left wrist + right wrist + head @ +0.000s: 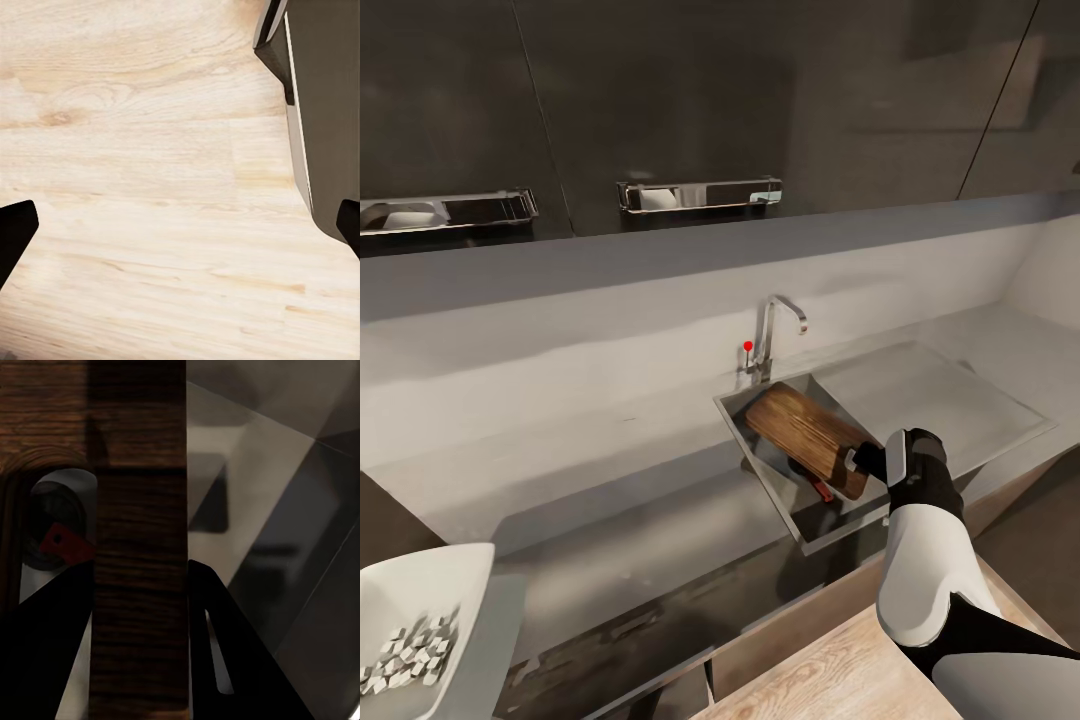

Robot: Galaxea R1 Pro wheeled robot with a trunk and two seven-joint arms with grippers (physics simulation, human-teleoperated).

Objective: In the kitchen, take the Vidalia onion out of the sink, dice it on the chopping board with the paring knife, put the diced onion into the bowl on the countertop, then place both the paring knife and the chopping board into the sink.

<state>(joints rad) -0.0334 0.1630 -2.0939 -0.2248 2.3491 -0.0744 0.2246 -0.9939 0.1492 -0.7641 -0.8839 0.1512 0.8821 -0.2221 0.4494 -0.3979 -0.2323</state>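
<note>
Right arm (pixel 920 590): glossy white rounded forearm shell, black jointed wrist section, light grey band near the gripper. Right gripper (pixel 139 607): matte black tapered fingers (pixel 225 660). Left gripper fingers (pixel 15 232): black.

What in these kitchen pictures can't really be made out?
- Paring knife: in the head view, the chopping board covers all but a red bit.
- Sink drain: partly hidden under the board.
- Bowl: cut off by the picture's edge.
- Right gripper: head view, wrist blocks its fingertips.
</note>
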